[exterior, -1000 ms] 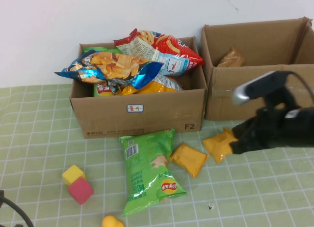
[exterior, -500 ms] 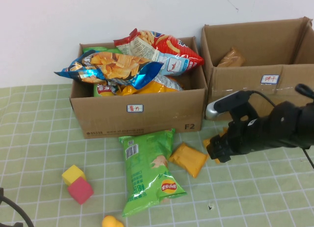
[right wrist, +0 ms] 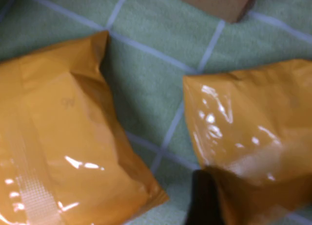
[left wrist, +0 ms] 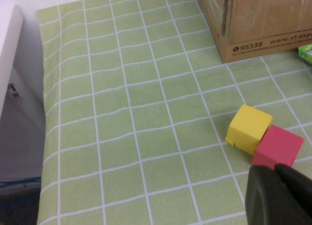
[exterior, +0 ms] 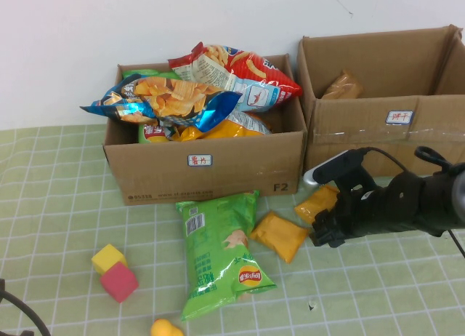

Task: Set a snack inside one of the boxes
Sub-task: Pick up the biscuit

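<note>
Two small orange snack packets lie on the green checked cloth in front of the boxes. My right gripper (exterior: 322, 233) is low over the right-hand packet (exterior: 316, 203) (right wrist: 253, 132), open, with one dark finger (right wrist: 202, 205) against the packet's edge; the other finger is out of view. The second orange packet (exterior: 280, 236) (right wrist: 58, 147) lies just beside it. The left cardboard box (exterior: 211, 165) is heaped with chip bags; the right box (exterior: 363, 129) holds a brown packet (exterior: 343, 85). My left gripper (left wrist: 277, 170) is shut and empty, hovering near a red cube (left wrist: 278, 144).
A big green chip bag (exterior: 221, 252) lies flat in front of the left box. A yellow cube (exterior: 107, 257) (left wrist: 248, 127) and the red cube (exterior: 119, 281) touch at the front left. A small yellow object (exterior: 166, 329) sits at the front edge.
My right gripper has opened and swung left and down onto the right-hand orange packet, which has shifted slightly left and toward the boxes. The left arm has not moved.
</note>
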`<state>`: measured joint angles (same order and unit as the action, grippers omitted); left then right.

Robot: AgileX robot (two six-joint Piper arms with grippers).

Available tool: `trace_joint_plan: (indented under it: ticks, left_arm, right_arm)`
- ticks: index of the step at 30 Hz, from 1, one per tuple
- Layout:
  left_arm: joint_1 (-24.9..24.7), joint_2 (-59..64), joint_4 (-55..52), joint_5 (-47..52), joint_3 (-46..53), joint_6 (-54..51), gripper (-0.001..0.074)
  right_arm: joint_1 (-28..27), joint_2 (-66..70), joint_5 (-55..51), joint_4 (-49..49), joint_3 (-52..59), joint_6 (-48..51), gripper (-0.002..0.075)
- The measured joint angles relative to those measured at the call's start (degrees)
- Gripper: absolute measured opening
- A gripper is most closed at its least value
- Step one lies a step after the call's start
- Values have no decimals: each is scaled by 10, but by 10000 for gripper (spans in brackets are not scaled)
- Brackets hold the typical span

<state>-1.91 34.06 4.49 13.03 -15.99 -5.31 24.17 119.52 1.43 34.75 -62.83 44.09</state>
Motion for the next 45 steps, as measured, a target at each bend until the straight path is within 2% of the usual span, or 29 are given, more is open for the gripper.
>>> trace_joint_plan:
  ticks: [7,11,18,20,22,27,30,37,45]
  left_arm:
    - [0,0,-5,0,0,0,-2]
    - [0,0,-6,0,0,0,-2]
    - [0,0,-8,0,0,0,-2]
    - [0,0,-8,-1,0,0,-3]
    - [0,0,-8,-1,0,0,-2]
    - [0,0,-8,-1,0,0,-2]
    - [0,0,-8,-1,0,0,-2]
    - [0,0,-8,0,0,0,-2]
    - [0,0,-8,0,0,0,-2]
  right_arm:
    - [0,-6,0,1,0,2,283]
    - [0,-29,-1,1,0,4,248]
    - [1,-74,-14,3,0,5,241]
    - [1,-77,-4,20,0,4,253]
    - [1,-74,4,68,-3,2,298]
    - [1,-44,8,217,-42,4,499]
    - [1,-15,8,251,-69,8,567]
    - [1,34,10,264,-87,53,591]
    - [1,42,-9,265,-87,109,568]
